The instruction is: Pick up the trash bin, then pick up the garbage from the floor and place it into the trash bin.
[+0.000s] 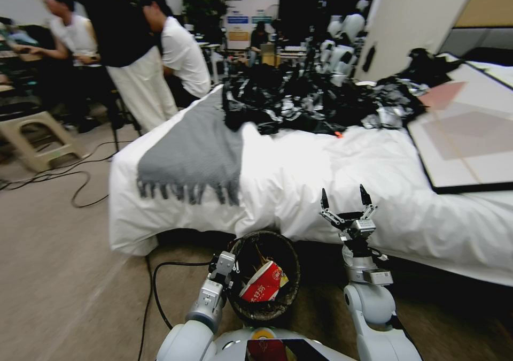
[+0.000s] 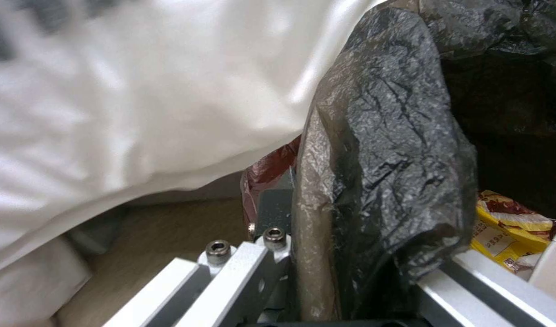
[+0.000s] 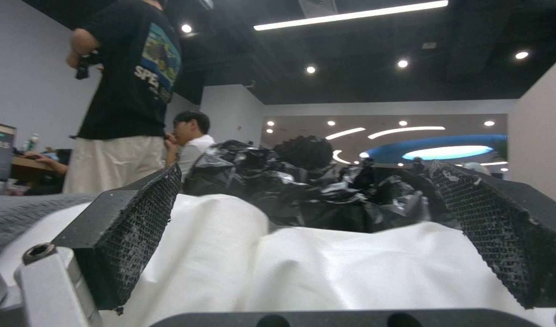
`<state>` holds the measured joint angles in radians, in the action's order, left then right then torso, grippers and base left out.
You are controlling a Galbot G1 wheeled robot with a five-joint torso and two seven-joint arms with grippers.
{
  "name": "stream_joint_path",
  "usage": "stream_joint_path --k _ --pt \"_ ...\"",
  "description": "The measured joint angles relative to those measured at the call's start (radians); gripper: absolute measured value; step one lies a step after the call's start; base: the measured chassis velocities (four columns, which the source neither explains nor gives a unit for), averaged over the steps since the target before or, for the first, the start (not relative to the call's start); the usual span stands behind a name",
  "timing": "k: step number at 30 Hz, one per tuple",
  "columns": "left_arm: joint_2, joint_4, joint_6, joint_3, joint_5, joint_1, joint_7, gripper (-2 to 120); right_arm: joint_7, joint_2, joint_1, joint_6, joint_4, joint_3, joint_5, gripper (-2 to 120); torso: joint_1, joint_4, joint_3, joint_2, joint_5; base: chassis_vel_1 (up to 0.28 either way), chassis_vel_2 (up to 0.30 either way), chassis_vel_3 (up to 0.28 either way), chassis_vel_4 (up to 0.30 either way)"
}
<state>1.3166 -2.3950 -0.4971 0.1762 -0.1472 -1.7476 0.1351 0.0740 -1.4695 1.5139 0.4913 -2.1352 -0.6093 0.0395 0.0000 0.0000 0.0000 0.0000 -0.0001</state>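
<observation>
My left tool (image 1: 231, 275) is clamped on the rim of the trash bin (image 1: 265, 306), at the bin's 9 o'clock edge in the head view; the left wrist view confirms the grip, with one finger (image 2: 272, 213) outside the wall and the black bag liner (image 2: 393, 150) folded over the rim between the jaws. The bin sits at 6 o'clock in the head view, directly in front of my torso, held off to the inner side of the left arm. Inside the bin I see garbage: a crushed red-and-white paper cup (image 1: 263, 283) lying tilted near the middle, and in the left wrist view a yellow snack wrapper (image 2: 511, 229) just past the liner fold. My right tool (image 1: 346, 198) is raised at 5 o'clock in the head view, pointing up, with its fingers spread wide and nothing between them; the right wrist view shows both black textured pads (image 3: 130, 231) well apart. Beyond both tools lies the bed (image 1: 299, 179), covered in a white sheet, spanning from 9 o'clock to 3 o'clock. A grey fringed blanket (image 1: 195, 155) hangs over its near-left corner, a heap of black plastic bags (image 1: 299, 101) sits at 12 o'clock on top, and a large framed panel (image 1: 470, 136) rests on the bed at 2 o'clock. Cables (image 1: 59, 176) run across the floor (image 1: 64, 275) at 9 o'clock.
</observation>
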Motion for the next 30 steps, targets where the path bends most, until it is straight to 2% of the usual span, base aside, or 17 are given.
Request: stream_joint_path --k 30 --pt "0.004 -0.011 -0.002 0.01 0.003 0.012 0.002 0 0.0 -0.001 -0.009 0.001 0.004 -0.004 -0.003 100 0.0 0.0 0.0 0.0 0.0 0.124 0.124 0.127 0.126"
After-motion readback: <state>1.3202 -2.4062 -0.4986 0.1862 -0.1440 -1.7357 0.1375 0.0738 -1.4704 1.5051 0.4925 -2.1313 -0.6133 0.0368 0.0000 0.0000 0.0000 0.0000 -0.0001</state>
